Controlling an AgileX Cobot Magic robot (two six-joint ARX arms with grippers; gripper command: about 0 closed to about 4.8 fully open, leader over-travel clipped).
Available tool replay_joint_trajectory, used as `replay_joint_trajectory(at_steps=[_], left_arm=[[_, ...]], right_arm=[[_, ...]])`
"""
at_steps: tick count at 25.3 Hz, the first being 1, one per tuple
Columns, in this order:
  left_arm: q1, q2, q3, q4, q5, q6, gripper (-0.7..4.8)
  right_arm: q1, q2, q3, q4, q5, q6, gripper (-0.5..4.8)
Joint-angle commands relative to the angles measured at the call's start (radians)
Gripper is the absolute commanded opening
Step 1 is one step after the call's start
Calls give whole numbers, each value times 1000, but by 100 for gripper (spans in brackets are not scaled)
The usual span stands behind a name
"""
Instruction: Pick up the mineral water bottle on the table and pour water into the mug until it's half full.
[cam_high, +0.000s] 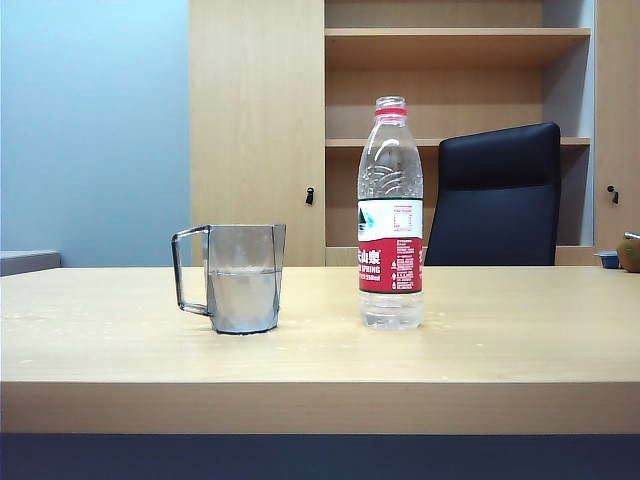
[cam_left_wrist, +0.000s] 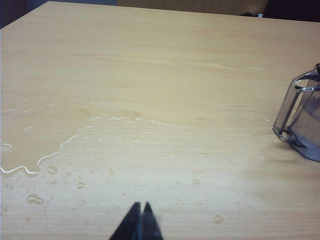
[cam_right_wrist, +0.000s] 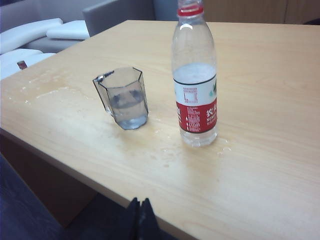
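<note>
Your left tool (cam_left_wrist: 140, 216) is sitting with its two dark fingers pressed together, empty, hovering low over the bench (cam_left_wrist: 160, 75); your right tool (cam_right_wrist: 140, 212) is closed and empty as well, hanging just off the bench's near edge. Neither tool is appearing in the exterior view, so only the wrist cameras are giving you their state. The left wrist camera is showing you what the others barely reveal: a thin spill of water (cam_left_wrist: 60, 145) with scattered droplets spreading across the wood ahead of the left tool, while the mug (cam_left_wrist: 301, 120) is being cut off at the frame edge, only its handle side visible. The right wrist camera is looking down on the whole mug (cam_right_wrist: 124, 98) and the uncapped mineral water bottle (cam_right_wrist: 195, 80) standing upright beside it, apart, with small drops around the bottle's base. From the exterior view you are seeing the mug (cam_high: 240, 278) holding water up to about the middle, handle pointing left, and the bottle (cam_high: 390, 215) to its right. The bottle's own water level is hard to make out. An office chair (cam_high: 495, 195) is standing behind the bench.
</note>
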Motion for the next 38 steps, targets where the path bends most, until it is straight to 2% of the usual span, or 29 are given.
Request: replay_joint_trajectory(at_steps=[1, 3, 4, 5, 8, 13, 15, 17, 19, 21, 26, 38], left_arm=[[0, 1, 2, -5, 3, -3, -4], [0, 1, 2, -5, 3, -3, -4], [0, 1, 2, -5, 3, -3, -4], [0, 1, 2, -5, 3, -3, -4], [0, 1, 2, -6, 2, -3, -4], [0, 4, 2, -6, -3, -1, -4], [0, 4, 2, -6, 4, 0, -4], [0, 4, 2, -6, 5, 0, -4], [0, 4, 2, -6, 2, 0, -4], [0, 4, 2, -6, 2, 0, -4], [0, 4, 2, -6, 2, 0, -4], [0, 4, 2, -6, 2, 0, -4]], right_arm=[[1, 1, 3, -5, -2, 1, -8], [0, 0, 3, -5, -2, 0, -8], [-20, -22, 2, -12, 35, -175, -7], [-45, -45, 0, -11, 43, -237, -8], [-172, -77, -20, 53, 20, -319, -8], [-409, -76, -119, 299, -7, -334, -8], [-498, -76, -206, 431, -63, -317, -7], [-533, -76, -272, 489, -63, -299, -8], [-554, -76, -325, 505, -60, -281, -7], [-563, -77, -326, 430, -61, -268, -8], [-568, -77, -326, 387, -63, -267, -8], [-565, -77, -326, 385, -63, -264, -8]])
